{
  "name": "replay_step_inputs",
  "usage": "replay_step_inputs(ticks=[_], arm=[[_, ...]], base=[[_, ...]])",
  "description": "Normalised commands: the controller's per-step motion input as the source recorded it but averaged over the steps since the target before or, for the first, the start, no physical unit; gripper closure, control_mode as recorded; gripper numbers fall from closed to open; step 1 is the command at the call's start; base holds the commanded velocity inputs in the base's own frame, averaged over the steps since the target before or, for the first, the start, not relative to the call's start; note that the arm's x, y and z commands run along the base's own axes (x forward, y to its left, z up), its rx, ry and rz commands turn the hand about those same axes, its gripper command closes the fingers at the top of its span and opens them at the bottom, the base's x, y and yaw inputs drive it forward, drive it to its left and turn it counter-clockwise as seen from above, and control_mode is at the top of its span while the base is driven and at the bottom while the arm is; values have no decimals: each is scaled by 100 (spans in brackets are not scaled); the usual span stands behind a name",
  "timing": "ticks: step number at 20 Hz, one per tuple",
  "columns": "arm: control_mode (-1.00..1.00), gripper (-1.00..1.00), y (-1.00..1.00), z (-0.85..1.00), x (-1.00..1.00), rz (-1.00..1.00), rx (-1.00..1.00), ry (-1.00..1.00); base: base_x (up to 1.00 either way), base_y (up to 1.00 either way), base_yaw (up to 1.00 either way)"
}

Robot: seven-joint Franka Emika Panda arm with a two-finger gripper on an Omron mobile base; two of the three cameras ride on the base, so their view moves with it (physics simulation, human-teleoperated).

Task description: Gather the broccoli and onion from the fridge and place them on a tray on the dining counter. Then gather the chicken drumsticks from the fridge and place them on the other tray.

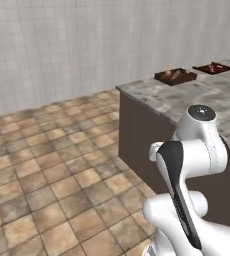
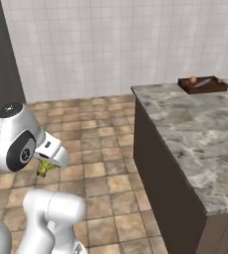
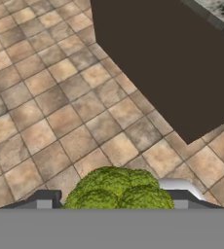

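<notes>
Stone, tile and a lumpy green vegetable

The dining counter (image 2: 195, 134) has a mottled grey stone top over a flat matt brown side; the floor (image 1: 47, 165) is matt tan tile; the broccoli (image 3: 118, 189) looks rough and knobbly; the wall (image 2: 111, 44) is pale tile.

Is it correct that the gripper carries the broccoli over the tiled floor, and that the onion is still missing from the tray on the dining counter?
Not quite. The gripper does carry the broccoli over the tiled floor, but the onion already lies in the tray on the dining counter, as the right base view shows.
</notes>
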Motion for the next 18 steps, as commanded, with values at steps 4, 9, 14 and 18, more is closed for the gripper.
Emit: replay_step_inputs(ticks=[4, 9, 14, 18], arm=[[100, 100, 0, 0, 0, 0, 0, 0], [100, 100, 0, 0, 0, 0, 0, 0], [100, 100, 0, 0, 0, 0, 0, 0], [100, 100, 0, 0, 0, 0, 0, 0]], base=[[100, 81, -23], [100, 97, -31], [100, 100, -36], [100, 100, -38]])
